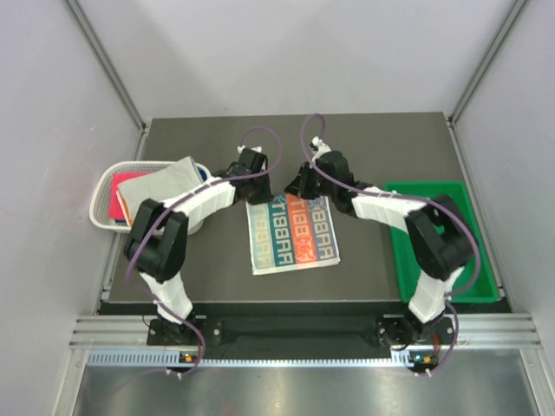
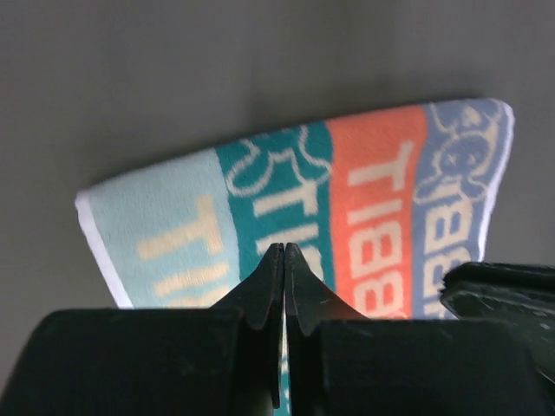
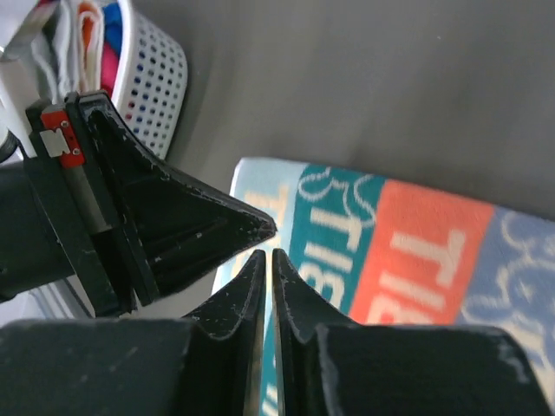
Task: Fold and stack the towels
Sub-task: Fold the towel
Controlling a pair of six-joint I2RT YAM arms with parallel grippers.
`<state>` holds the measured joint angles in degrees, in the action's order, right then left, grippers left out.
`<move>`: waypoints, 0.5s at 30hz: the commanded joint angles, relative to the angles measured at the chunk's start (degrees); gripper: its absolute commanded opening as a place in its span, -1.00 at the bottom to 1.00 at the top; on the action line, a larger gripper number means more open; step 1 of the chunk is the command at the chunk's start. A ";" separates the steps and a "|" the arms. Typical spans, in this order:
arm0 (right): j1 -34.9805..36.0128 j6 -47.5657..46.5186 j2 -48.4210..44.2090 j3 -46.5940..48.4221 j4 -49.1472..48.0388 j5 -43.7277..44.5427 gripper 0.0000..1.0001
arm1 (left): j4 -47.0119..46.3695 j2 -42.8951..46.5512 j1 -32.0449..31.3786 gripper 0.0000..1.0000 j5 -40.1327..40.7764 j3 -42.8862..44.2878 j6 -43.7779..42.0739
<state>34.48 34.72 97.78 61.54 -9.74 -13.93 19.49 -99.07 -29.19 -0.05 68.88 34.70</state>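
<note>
Left gripper [image 2: 284, 249] and right gripper [image 3: 268, 254] closed tight; towel [image 1: 292, 234] beneath looks light, limp, so pinch its corners.

even soft light, blurry wrist foregrounds

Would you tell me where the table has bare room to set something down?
Free: the table's far strip, and the near strip before the printed towel. Crowded: centre, where left gripper and right gripper meet; white basket left, green tray right.
</note>
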 commanded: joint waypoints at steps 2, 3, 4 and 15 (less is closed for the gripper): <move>-1.78 8.08 9.78 4.90 -16.95 -4.70 -0.90 | -3.84 -5.95 3.87 -0.99 -7.67 5.29 -2.62; -1.87 8.69 11.28 5.95 -18.11 -4.79 -0.91 | -4.36 -6.83 4.23 -1.00 -7.77 5.56 -3.05; -1.87 9.66 13.91 6.31 -18.99 -4.61 -0.92 | -4.89 -8.32 4.49 -0.99 -7.85 5.65 -3.14; -3.19 10.11 24.04 6.32 -22.78 -3.03 -0.97 | -3.23 -15.27 5.20 -1.00 -0.47 8.98 -6.66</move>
<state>32.34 44.36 120.90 67.68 -26.20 -17.06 17.21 -112.86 -24.14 -3.77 74.98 30.09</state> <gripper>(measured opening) 0.019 0.012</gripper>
